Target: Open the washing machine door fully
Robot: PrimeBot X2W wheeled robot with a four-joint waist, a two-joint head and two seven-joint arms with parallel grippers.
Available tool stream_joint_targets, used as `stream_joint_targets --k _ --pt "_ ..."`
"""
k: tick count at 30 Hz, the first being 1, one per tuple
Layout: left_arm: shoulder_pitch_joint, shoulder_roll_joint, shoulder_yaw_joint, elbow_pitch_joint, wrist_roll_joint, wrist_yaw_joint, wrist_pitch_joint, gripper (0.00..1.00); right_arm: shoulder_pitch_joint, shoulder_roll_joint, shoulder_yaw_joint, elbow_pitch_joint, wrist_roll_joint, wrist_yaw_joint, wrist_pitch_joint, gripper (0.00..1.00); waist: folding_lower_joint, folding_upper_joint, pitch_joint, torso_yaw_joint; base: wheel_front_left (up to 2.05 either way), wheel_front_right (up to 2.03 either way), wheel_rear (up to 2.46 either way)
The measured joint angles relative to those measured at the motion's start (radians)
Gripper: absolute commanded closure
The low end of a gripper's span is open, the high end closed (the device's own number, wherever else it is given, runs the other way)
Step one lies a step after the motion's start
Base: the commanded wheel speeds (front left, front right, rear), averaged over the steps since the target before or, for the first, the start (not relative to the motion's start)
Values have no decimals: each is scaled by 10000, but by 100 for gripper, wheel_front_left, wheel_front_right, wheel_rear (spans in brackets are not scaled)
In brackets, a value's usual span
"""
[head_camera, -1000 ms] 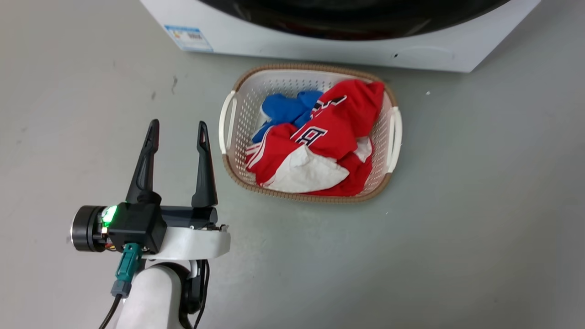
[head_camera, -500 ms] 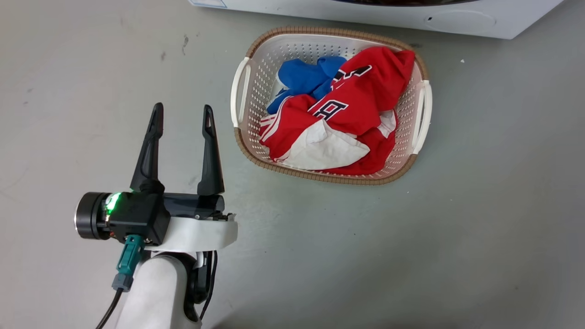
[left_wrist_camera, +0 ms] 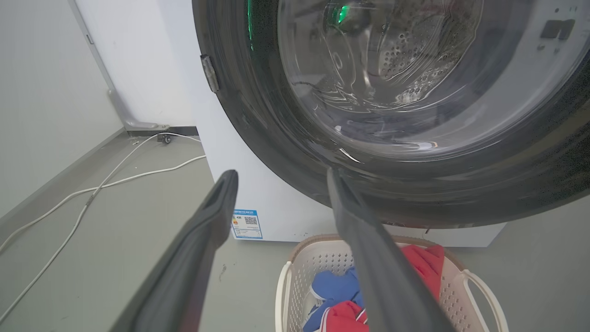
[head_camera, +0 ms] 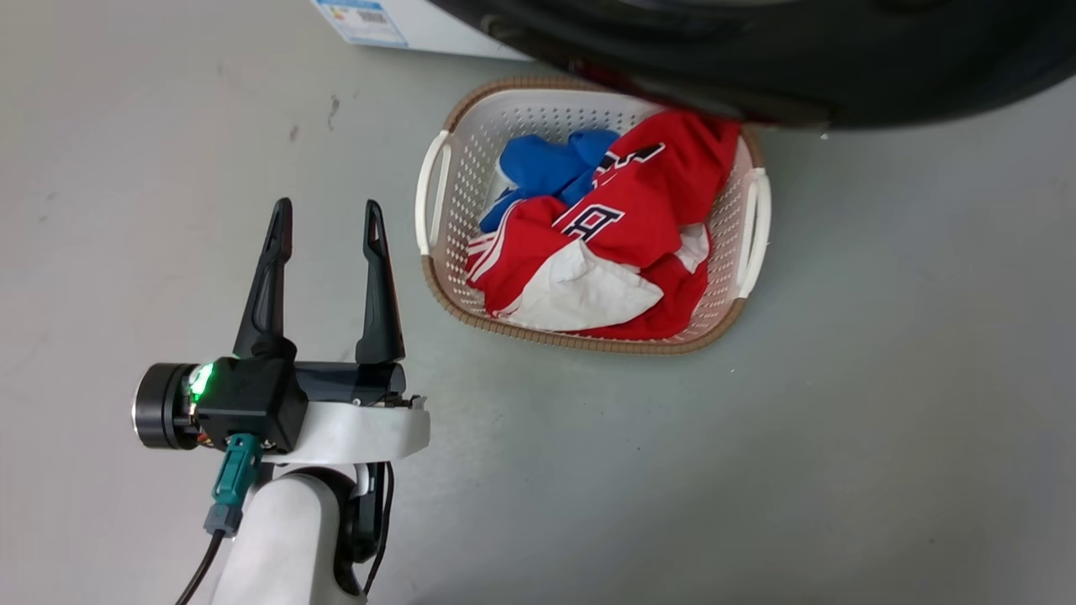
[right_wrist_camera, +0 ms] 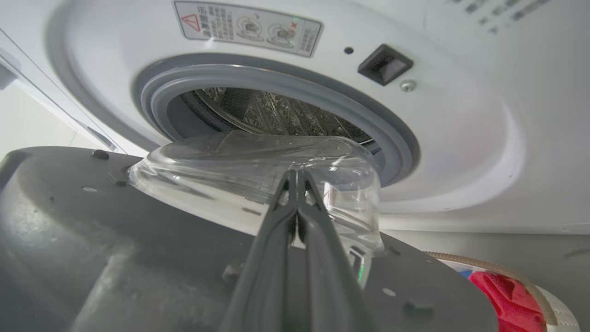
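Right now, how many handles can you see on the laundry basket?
2. The left handle and the right handle, one on each side of the laundry basket. The washing machine door overhangs its far rim, so anything there is hidden.

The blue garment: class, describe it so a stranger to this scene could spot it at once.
On the grey floor before the white washing machine stands a pale perforated plastic basket with a brown woven rim. In its left corner nearest the machine lies a crumpled plain blue garment; the larger red and white jersey beside it bears black lettering.
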State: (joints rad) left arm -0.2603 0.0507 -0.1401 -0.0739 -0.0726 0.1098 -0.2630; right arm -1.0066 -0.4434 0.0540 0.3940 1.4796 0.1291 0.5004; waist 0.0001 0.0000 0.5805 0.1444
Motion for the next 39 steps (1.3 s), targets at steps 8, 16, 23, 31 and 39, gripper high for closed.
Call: stream_joint_targets --k 8,16,23,31,39 --pt "307 -2 203 105 173 -104 0 0 1834 201 186 -1691 435 0 194 100 -1 0 -618 -379 0 0 0" --pt "674 -2 397 226 316 -221 0 0 3777 679 644 -3112 692 2 242 100 -1 0 -1351 -677 0 0 0" --pt "991 0 474 343 332 -297 0 0 5306 949 1070 -4123 819 2 295 100 -1 0 -1985 -784 0 0 0" --pt "1404 0 495 483 357 -301 0 0 6940 1534 1697 -5049 867 2 159 100 -1 0 -2658 -776 0 0 0" --pt "1737 0 502 562 360 -303 0 0 8010 2002 2410 -5292 874 2 134 100 -1 0 -3221 -694 0 0 0"
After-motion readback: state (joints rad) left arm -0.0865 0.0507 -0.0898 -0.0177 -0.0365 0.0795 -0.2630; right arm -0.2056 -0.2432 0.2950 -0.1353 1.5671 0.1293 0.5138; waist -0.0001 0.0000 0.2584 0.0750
